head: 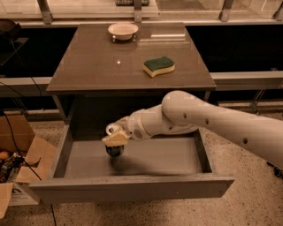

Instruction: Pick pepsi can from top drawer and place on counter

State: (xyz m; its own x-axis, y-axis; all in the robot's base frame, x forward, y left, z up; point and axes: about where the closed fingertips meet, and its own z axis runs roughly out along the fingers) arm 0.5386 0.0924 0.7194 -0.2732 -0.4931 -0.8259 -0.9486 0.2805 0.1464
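Observation:
The top drawer [132, 187] is pulled out wide below the counter [97, 66]. My gripper [114, 141] is inside the drawer at its left middle, and my white arm [212, 119] reaches in from the right. The gripper is shut on the pepsi can [114, 151]. The can's dark body shows under a pale fingertip [116, 138], just above the drawer floor. Most of the can is hidden by the fingers.
A green and yellow sponge [158, 66] lies on the right of the counter. A small white bowl [123, 31] stands at its back edge. An open cardboard box [22, 159] sits on the floor left of the drawer. A pale window ledge [88, 11] runs behind.

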